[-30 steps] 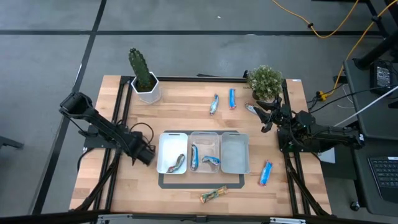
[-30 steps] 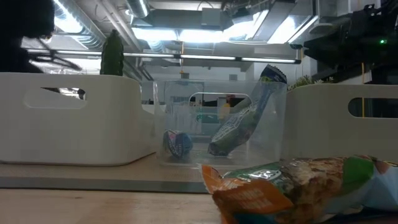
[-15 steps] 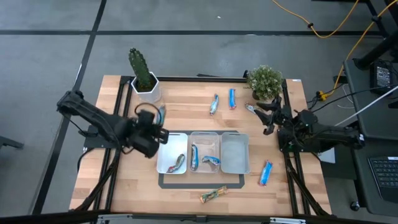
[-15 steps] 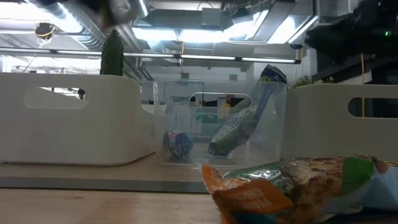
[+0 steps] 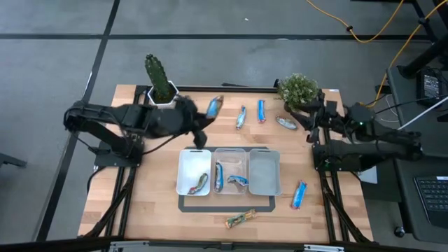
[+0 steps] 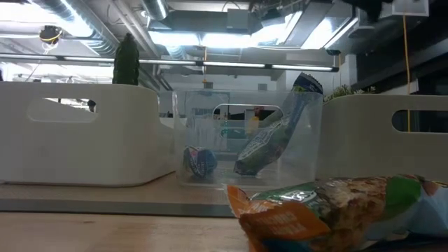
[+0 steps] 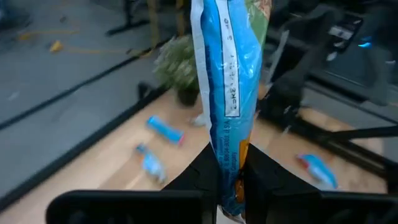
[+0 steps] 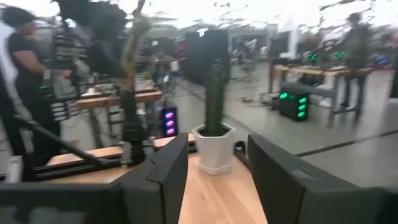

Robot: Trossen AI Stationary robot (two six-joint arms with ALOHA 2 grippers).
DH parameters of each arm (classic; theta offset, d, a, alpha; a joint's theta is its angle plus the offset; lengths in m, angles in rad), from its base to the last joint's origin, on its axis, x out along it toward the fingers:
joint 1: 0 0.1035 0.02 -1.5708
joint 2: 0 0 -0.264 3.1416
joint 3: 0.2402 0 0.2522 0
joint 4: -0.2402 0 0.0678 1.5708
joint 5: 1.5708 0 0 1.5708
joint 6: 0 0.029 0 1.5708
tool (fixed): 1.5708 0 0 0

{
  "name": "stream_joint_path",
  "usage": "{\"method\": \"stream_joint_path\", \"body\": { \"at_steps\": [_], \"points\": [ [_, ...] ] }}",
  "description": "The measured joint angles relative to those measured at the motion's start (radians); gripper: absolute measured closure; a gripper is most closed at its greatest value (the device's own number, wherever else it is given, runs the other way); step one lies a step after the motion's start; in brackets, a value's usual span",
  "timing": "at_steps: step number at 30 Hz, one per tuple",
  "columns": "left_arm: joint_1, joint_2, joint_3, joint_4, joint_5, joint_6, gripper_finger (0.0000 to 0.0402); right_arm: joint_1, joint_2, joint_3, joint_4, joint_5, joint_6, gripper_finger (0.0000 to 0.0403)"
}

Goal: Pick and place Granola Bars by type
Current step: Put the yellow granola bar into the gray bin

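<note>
My left gripper (image 5: 205, 116) (image 7: 230, 171) hangs over the far middle of the table, between the cactus and the trays, shut on a blue granola bar with an orange end (image 5: 215, 106). My right gripper (image 5: 309, 124) (image 8: 217, 168) is open at the far right, with a silvery bar (image 5: 285, 122) lying flat just left of it. Loose bars lie flat on the wood: a silvery-blue one (image 5: 241, 117), a blue one (image 5: 261, 110), another blue one (image 5: 299, 194), and a greenish-gold one (image 5: 240, 219) (image 6: 336, 210). Bars also lie in the left tray (image 5: 199, 183) and the middle tray (image 5: 219, 176). My left gripper pinches the blue bar by its orange end (image 7: 239, 186) between the two fingers (image 7: 202, 171). The rest of the bar (image 7: 230, 68) sticks straight out past the fingertips, in line with the fingers. It is lifted clear of the table.
Three trays stand side by side at the table's middle: white left (image 5: 183, 157), clear middle (image 5: 231, 152), grey right (image 5: 264, 171) with nothing in it. A potted cactus (image 5: 161, 84) and a bushy plant (image 5: 298, 91) stand at the far edge. People stand beyond the table.
My left gripper has risen from beside the left tray and swung toward the far edge and rightward, carrying the blue bar clear of the table. My right gripper has drawn back a little toward the right edge, away from the silvery bar.
</note>
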State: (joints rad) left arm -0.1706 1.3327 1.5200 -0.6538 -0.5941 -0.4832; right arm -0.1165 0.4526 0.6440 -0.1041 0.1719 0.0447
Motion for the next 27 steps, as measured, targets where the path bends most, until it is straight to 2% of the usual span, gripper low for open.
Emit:
{"method": "stream_joint_path", "body": {
  "at_steps": [4, 8, 14, 17, 22, 27],
  "points": [
    [0.096, 0.041, 0.001, 0.172, 0.182, 0.147, 0.0374, 0.000, 0.172, 0.143, 0.010, -0.100, -0.027, 0.0231],
    [0.165, 0.085, 0.000, 0.258, 0.307, 0.218, 0.0374, -0.009, 0.329, 0.274, 0.001, -0.151, -0.077, 0.0194],
    [0.208, 0.136, -0.001, 0.294, 0.392, 0.235, 0.0374, -0.051, 0.526, 0.431, -0.003, -0.252, -0.021, 0.0095],
    [0.208, 0.147, -0.001, 0.299, 0.408, 0.253, 0.0374, -0.067, 0.619, 0.499, -0.001, -0.294, 0.003, 0.0068],
    [0.207, 0.161, -0.001, 0.349, 0.414, 0.283, 0.0374, -0.083, 0.760, 0.595, 0.018, -0.372, -0.001, 0.0068],
    [0.210, 0.160, 0.000, 0.353, 0.408, 0.288, 0.0374, -0.087, 0.852, 0.677, 0.018, -0.457, -0.003, 0.0105]
  ]
}}
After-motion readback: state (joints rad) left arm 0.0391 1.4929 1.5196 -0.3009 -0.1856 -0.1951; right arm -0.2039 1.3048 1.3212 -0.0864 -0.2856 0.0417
